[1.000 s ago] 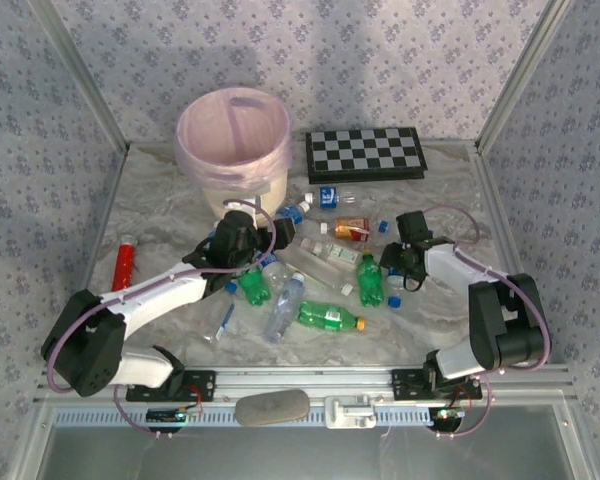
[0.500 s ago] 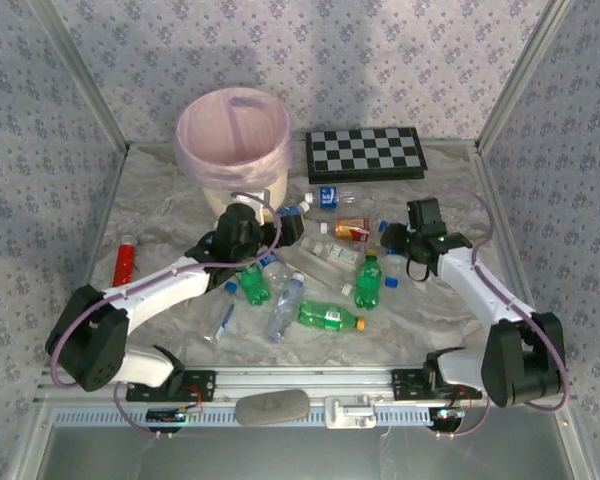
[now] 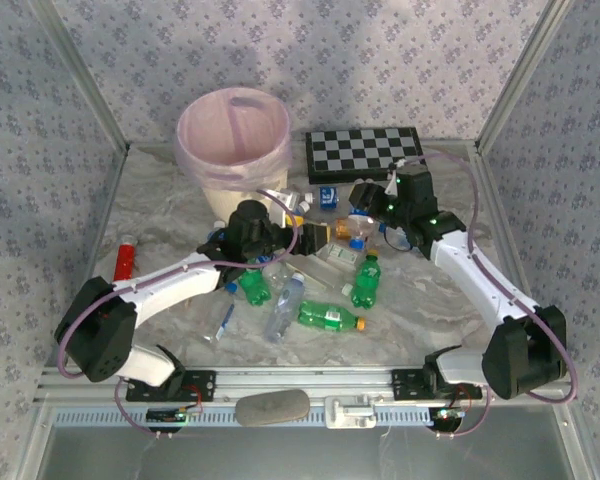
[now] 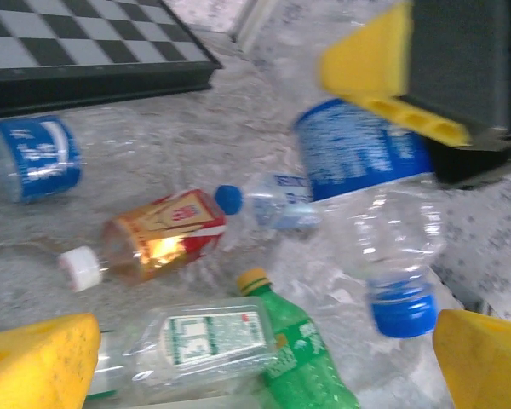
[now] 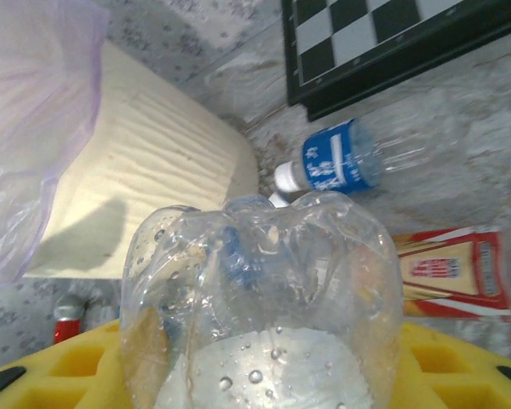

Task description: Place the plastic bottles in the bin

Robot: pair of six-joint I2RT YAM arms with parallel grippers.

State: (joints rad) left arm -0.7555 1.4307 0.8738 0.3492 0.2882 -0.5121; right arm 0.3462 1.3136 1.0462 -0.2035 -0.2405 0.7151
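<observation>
My right gripper (image 3: 378, 203) is shut on a clear plastic bottle (image 5: 264, 290) with a blue label (image 4: 366, 153). It holds the bottle off the table, cap down, to the right of the bin (image 3: 232, 140), a cream basket with a pink bag (image 5: 34, 111). My left gripper (image 3: 315, 233) stands open high over the pile, its yellow fingertips (image 4: 34, 362) wide apart. A green bottle (image 4: 302, 358) and a flat clear bottle (image 4: 200, 336) lie between them. The orange-labelled bottle (image 4: 162, 234) and a blue-labelled one (image 4: 34, 158) lie beyond.
The chessboard (image 3: 365, 153) lies at the back right of the bin. More green bottles (image 3: 330, 317) and a clear one (image 3: 285, 305) lie in the middle. A red bottle (image 3: 124, 262) lies at the left. A grey object (image 3: 272, 406) rests on the front rail.
My right gripper closed on the clear bottle, lifted it and carried it back and left towards the bin. My left arm reached further right over the pile, still open.
</observation>
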